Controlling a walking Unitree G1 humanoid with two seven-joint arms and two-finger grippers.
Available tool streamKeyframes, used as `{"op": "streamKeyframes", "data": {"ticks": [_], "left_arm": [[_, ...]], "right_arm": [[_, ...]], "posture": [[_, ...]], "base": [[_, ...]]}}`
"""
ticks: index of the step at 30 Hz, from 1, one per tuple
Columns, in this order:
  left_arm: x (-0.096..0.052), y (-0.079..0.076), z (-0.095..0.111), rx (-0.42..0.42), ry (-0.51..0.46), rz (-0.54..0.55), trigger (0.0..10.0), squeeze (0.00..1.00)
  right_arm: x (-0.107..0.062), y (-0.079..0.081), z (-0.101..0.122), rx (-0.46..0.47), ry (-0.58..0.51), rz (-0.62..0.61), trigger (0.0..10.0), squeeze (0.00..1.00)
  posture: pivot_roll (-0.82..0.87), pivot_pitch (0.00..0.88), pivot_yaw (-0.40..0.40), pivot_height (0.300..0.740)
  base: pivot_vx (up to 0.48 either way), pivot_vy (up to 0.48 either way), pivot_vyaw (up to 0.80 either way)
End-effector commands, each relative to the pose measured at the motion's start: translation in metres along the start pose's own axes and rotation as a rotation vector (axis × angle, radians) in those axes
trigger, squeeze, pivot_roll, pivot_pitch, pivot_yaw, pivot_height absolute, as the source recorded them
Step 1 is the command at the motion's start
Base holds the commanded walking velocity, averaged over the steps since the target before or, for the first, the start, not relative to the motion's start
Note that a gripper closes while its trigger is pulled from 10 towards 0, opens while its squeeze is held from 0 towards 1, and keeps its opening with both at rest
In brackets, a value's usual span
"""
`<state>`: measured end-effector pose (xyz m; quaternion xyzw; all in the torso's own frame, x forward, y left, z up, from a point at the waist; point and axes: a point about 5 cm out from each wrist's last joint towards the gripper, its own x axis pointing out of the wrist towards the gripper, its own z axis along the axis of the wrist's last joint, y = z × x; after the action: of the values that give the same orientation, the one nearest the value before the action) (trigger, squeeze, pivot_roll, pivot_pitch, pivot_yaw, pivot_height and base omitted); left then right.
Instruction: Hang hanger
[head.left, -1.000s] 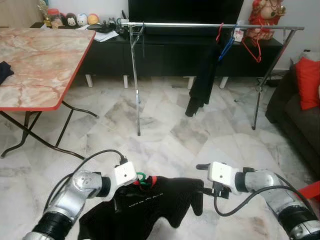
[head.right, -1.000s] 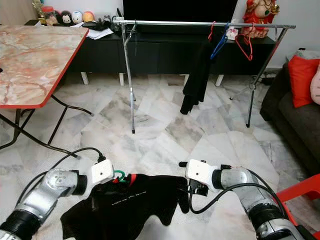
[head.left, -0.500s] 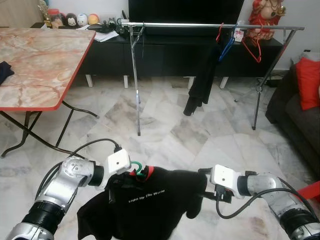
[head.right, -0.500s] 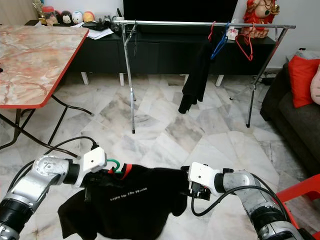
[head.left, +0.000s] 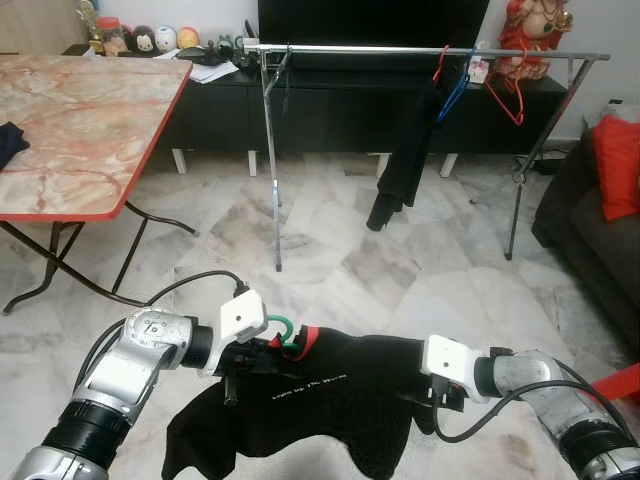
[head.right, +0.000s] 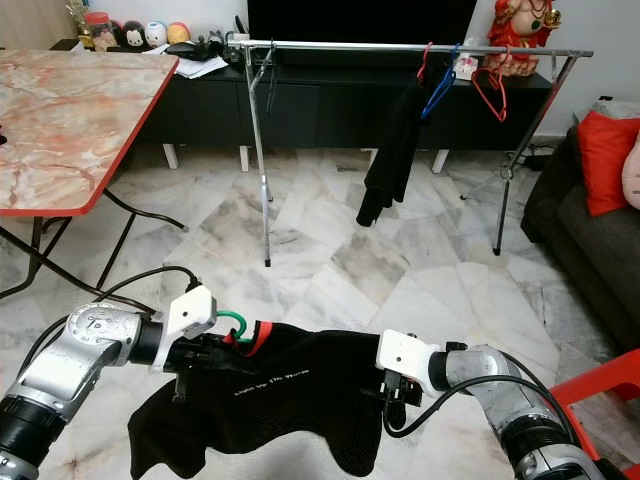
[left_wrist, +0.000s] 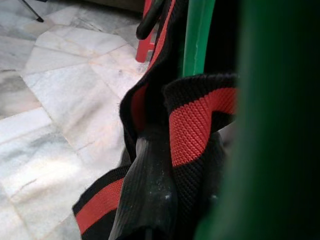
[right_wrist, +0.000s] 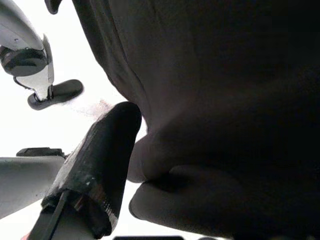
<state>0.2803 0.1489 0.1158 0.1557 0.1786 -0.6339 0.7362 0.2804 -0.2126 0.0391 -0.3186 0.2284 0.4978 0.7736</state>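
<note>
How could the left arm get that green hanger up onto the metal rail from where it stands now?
Probably not yet. The left gripper holds the green hanger with the black shirt low near the floor, while the rail stands well ahead across bare marble. Nothing blocks the way, so the robot would likely walk closer first.

Both arms reach forward low, left gripper (head.left: 262, 352) and right gripper (head.left: 425, 405) facing inward.

green hanger (head.left: 283, 329) mostly under black shirt (head.left: 330, 400), right claw (head.right: 392, 392) seemingly buried

A line of small white lettering runs across the chest of the black shirt (head.left: 320, 395), too small and blurred to read.
</note>
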Motion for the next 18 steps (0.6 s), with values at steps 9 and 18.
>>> {"op": "streamKeyframes", "data": {"ticks": [9,18], "left_arm": [[-0.0022,-0.0036,0.0140,0.012,-0.063,-0.018,0.0,0.00],[-0.0040,-0.0042,0.0126,0.010,-0.049,-0.016,0.0,0.00]], "right_arm": [[0.0042,0.0066,-0.0017,-0.010,0.008,0.031,0.0,0.00],[0.0034,0.0041,-0.0004,-0.022,0.008,0.019,0.0,0.00]], "posture": [[-0.03,0.000,-0.082,0.740],[-0.03,0.000,-0.080,0.740]], "base": [[0.000,0.000,0.00],[0.000,0.000,0.00]]}}
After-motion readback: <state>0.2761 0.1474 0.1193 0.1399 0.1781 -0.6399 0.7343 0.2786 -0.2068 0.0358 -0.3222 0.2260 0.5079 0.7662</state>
